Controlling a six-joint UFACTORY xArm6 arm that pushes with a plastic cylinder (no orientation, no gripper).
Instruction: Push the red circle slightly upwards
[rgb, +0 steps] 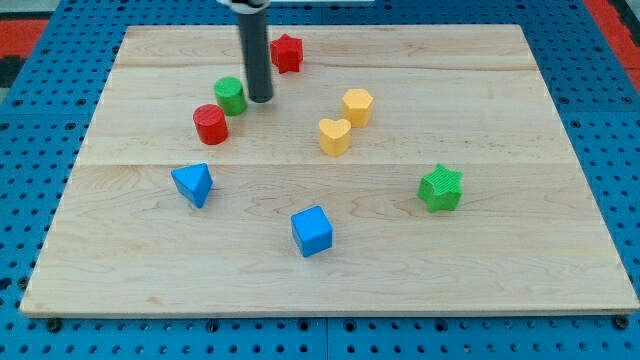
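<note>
The red circle (210, 124) lies on the wooden board (520, 200) at the upper left, touching a green circle (231, 95) just up and to its right. My tip (260, 99) stands right of the green circle, close to it, and up and to the right of the red circle. The rod rises from there to the view's top.
A red star-like block (287, 52) lies above my tip. A yellow hexagon (357, 105) and a yellow heart (335, 135) sit at centre. A blue triangle (193, 184), a blue cube (312, 230) and a green star (440, 188) lie lower down.
</note>
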